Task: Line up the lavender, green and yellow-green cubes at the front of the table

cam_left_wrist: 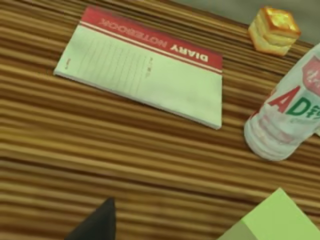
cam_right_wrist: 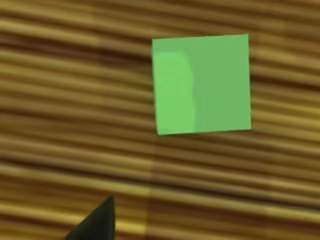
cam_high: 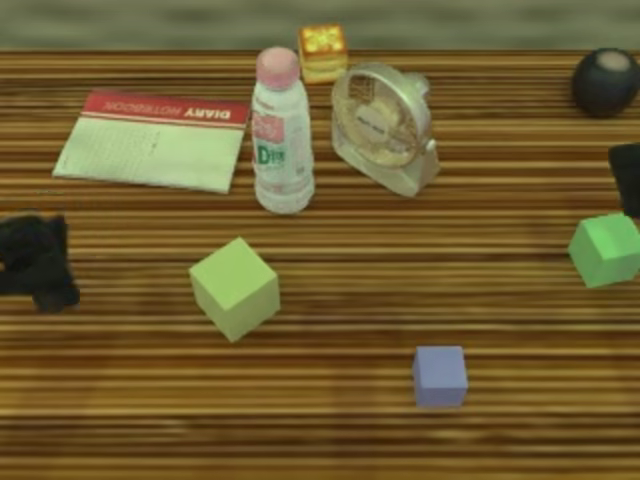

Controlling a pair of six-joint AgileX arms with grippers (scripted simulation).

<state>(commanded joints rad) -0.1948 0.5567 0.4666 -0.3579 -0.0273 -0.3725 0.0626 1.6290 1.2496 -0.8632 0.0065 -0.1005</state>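
Our left gripper [cam_high: 40, 262] sits at the table's [cam_high: 330, 440] left edge and our right gripper [cam_high: 628, 178] at its right edge; we cannot tell how either is set. The green cube [cam_high: 606, 249] lies just below the right gripper near that edge, while the yellow-green cube [cam_high: 235, 288] and lavender cube [cam_high: 440, 376] stand apart on bare wood toward the front.

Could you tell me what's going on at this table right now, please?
Nothing is being held yet. The three cubes sit apart on the table: the lime cube left of centre, the lavender cube nearer the front, and the green cube by the right edge. The right claw is at the right edge just behind the green cube, its wrist camera looking down on it. The left claw is at the left edge. A notebook, bottle, fan and orange cube stand at the back.
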